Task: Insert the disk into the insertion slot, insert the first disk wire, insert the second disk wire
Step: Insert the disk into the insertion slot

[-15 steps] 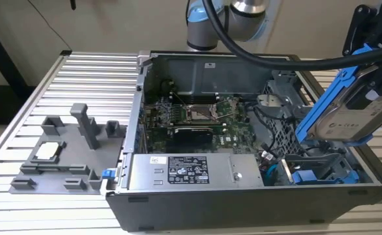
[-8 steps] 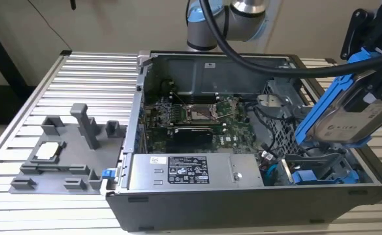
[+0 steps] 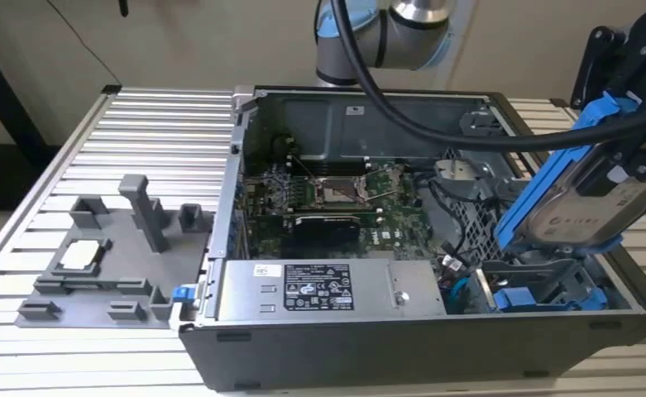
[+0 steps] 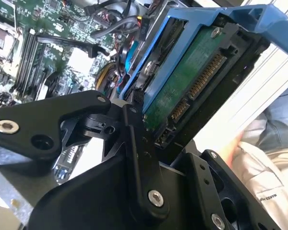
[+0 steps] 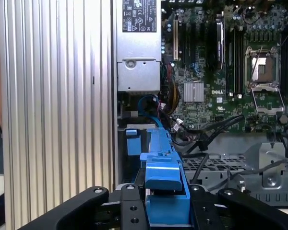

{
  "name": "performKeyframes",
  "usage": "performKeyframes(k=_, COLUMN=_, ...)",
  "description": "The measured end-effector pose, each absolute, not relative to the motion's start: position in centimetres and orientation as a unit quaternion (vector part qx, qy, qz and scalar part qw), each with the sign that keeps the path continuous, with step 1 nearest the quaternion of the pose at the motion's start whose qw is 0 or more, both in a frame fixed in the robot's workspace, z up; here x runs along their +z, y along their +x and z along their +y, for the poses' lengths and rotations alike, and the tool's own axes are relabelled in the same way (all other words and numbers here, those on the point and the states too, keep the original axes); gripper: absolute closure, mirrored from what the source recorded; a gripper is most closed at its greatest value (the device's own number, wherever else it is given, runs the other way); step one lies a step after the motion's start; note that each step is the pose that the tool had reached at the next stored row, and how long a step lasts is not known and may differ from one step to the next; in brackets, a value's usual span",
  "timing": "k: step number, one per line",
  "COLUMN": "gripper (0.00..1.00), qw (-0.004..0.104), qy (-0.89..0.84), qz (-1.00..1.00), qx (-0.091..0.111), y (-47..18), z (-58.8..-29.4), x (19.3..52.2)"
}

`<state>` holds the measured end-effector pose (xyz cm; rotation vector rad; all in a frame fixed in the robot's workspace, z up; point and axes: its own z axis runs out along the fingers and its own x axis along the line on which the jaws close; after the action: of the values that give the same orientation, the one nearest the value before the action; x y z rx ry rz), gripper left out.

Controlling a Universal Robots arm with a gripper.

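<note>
Gripper (image 5: 163, 203): jaws clamped tight on the blue-framed disk (image 3: 582, 198). Disk tilted steeply, lower end just above the insertion slot (image 3: 543, 289), at exterior view's right.

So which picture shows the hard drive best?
The exterior view: the hard drive shows almost whole, tilted above the case. The second wrist view shows its green underside, the first wrist view its blue frame edge-on.
</note>
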<state>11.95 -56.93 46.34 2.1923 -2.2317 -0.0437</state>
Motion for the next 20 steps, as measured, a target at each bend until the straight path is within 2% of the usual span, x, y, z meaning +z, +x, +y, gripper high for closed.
performKeyframes(k=20, gripper=0.67, qw=0.006, qy=0.703, qz=-0.711, qx=-0.014, y=12.3, z=-57.4, x=44.1)
